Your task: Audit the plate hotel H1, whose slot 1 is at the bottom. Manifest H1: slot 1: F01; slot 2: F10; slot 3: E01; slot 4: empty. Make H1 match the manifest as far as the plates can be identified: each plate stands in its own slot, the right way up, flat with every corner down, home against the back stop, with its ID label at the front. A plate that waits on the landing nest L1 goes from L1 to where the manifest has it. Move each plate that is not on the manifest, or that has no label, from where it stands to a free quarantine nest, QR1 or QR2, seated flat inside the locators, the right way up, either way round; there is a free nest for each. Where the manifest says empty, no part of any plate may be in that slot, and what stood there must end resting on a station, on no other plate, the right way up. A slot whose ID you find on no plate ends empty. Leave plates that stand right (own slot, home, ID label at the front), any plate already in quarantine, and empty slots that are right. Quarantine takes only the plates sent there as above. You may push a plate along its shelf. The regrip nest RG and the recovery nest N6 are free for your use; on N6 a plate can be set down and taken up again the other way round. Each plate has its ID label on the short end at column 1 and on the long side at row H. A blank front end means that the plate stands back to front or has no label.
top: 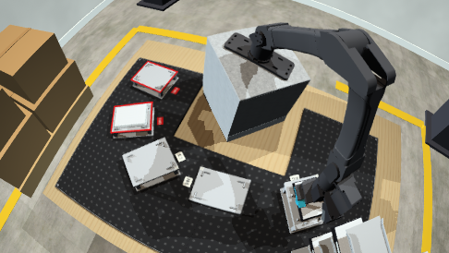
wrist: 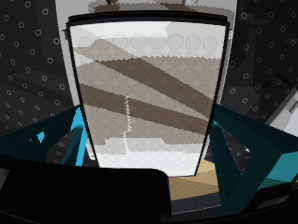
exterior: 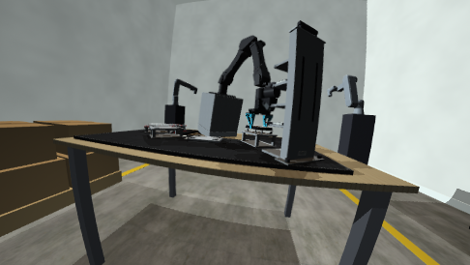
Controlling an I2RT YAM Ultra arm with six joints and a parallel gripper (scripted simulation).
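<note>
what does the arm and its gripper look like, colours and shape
The arm is one chain of dark charcoal, near-black links with rounded joints, bolted through a black, rectangular mounting plate with holes along its edges. No loose cables or markings show. The gripper has a black body and two bright cyan fingers that taper to thin tips.

Arm's hand (top: 300, 196) low over a plate (top: 310, 213) — beside the hotel (top: 365, 233).
</note>
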